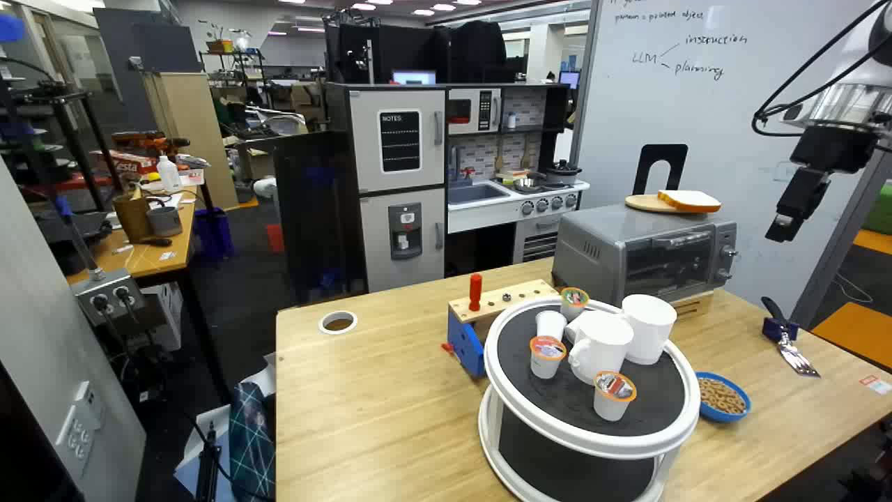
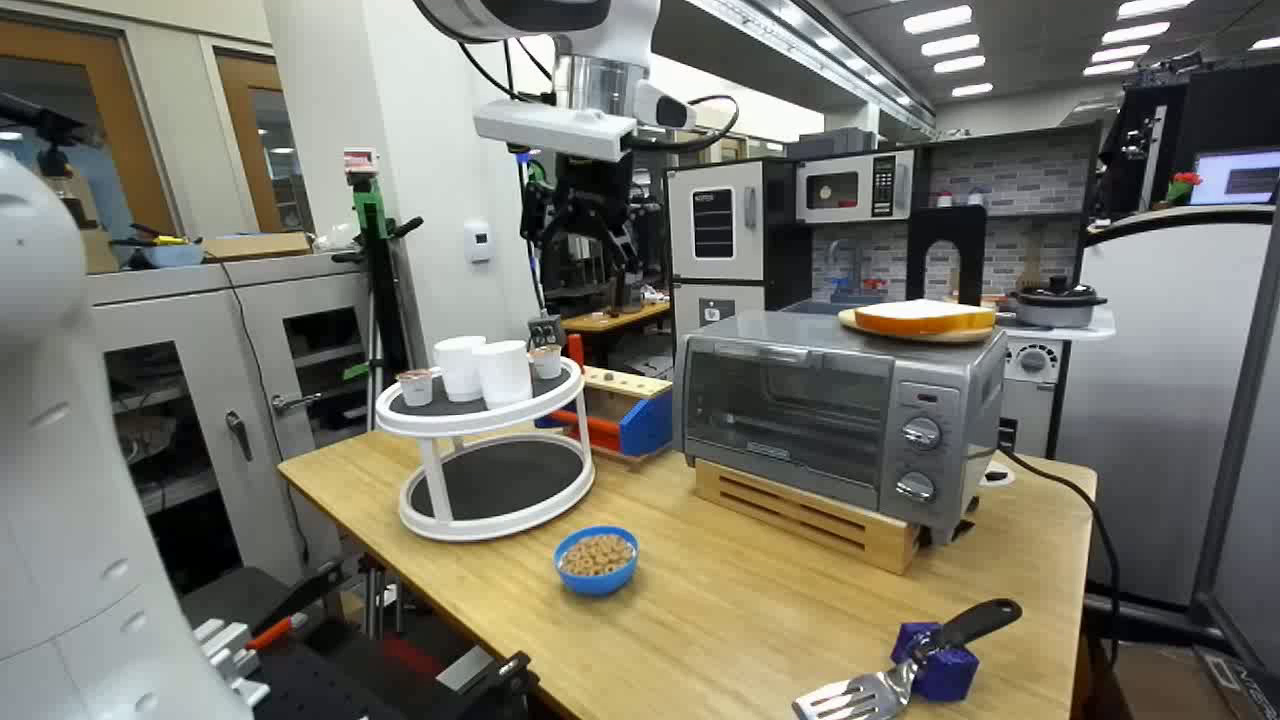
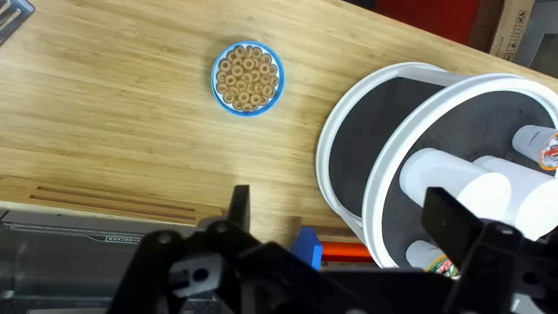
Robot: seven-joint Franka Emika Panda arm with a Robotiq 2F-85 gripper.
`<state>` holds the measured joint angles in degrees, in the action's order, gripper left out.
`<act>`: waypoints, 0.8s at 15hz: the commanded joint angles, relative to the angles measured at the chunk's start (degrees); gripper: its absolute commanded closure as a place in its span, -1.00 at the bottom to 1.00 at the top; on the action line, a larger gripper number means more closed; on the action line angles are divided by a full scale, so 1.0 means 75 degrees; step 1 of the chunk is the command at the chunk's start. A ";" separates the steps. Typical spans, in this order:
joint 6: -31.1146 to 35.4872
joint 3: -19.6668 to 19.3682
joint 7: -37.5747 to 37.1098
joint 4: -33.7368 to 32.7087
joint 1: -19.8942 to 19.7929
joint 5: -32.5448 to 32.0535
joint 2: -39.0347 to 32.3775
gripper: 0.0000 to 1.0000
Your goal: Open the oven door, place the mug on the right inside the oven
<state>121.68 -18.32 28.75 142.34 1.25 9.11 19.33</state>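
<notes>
Above the table [image 2: 700,610], the gripper [image 3: 338,196] hangs with fingers [image 3: 239,205] spread and empty, probably for the closed oven door [image 2: 785,405] first; the right-hand mug [image 2: 505,374] sits atop a white two-tier stand [image 1: 571,397] (presumably raised for easy reach).

oven door [image 1: 665,267] closed | bread [image 1: 690,201] on board [image 1: 642,203] atop oven [image 1: 591,261] | white mugs [image 1: 648,331] on stand [image 1: 573,399]

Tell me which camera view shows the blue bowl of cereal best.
The wrist view: it looks down on the blue bowl, large and unobstructed, with single cereal rings distinct. Both exterior views show it smaller and at a slant.
</notes>
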 commanded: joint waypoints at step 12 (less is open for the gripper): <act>-0.0007 0.0280 -0.0016 -0.0166 -0.0189 0.0173 -0.0182 -1.00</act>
<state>121.67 -18.18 28.75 142.34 1.15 9.11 19.33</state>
